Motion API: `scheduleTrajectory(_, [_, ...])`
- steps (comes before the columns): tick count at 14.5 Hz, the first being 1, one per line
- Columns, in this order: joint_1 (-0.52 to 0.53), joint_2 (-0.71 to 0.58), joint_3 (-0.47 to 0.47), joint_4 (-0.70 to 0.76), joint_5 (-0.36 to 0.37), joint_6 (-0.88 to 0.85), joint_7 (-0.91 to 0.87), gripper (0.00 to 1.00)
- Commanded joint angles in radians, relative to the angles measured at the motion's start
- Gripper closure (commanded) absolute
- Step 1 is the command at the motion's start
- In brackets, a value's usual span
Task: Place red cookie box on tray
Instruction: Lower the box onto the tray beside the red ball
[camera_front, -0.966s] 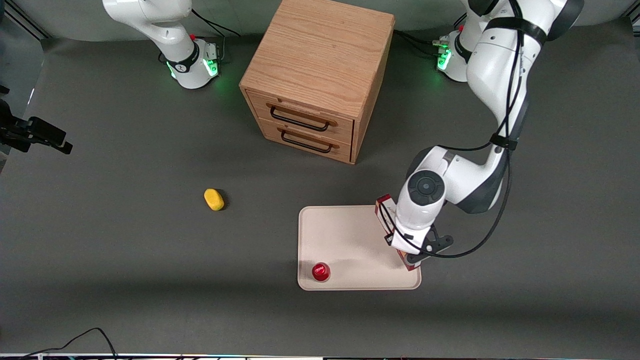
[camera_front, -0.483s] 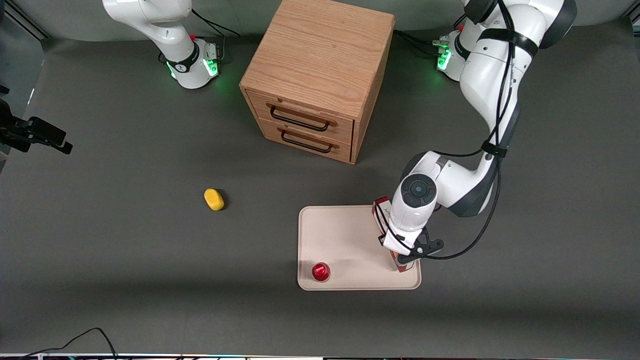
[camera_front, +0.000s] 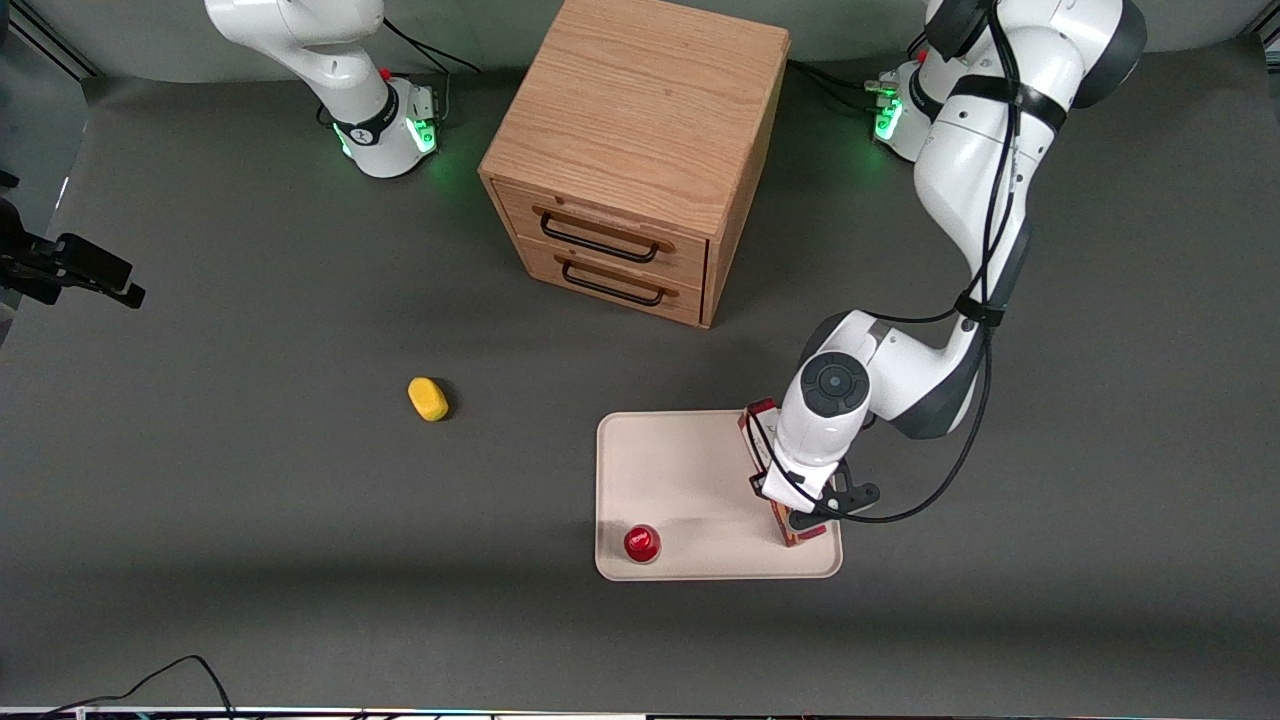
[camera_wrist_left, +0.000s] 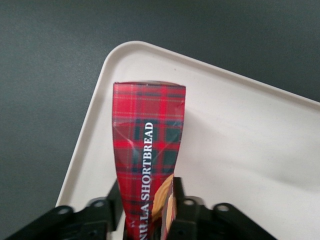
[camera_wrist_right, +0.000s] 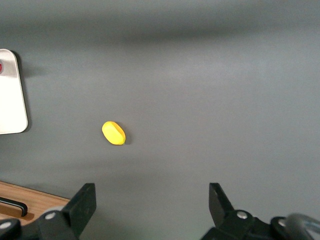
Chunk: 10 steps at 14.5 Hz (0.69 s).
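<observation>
Change: red cookie box (camera_front: 757, 424) now lower over the tray (camera_front: 690, 470).
Gripper (camera_wrist_left: 148, 207): clamped on box.
Tray: also carries red-capped object (camera_front: 640, 542).

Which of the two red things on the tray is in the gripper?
The red cookie box, a long plaid carton clamped by the gripper over the tray; the small round red-capped object sits apart, untouched.

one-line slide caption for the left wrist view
Gripper shut on the red cookie box, held over a corner of the tray.
</observation>
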Motion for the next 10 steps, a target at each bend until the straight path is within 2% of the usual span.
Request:
scheduleTrajectory(1, [0.014,-0.021,-0.004,-0.013,0.012,-0.014,0.014,0.0])
scheduleTrajectory(4, [0.022,-0.076,-0.01,0.019,-0.007,-0.211,0.055,0.0])
scheduleTrajectory(5, [0.022,-0.105,-0.015,0.033,-0.04,-0.289,0.1,0.0])
scheduleTrajectory(8, [0.048,-0.211,-0.004,0.091,-0.207,-0.519,0.259,0.0])
scheduleTrajectory(10, [0.081,-0.286,-0.006,0.099,-0.235,-0.651,0.325,0.0])
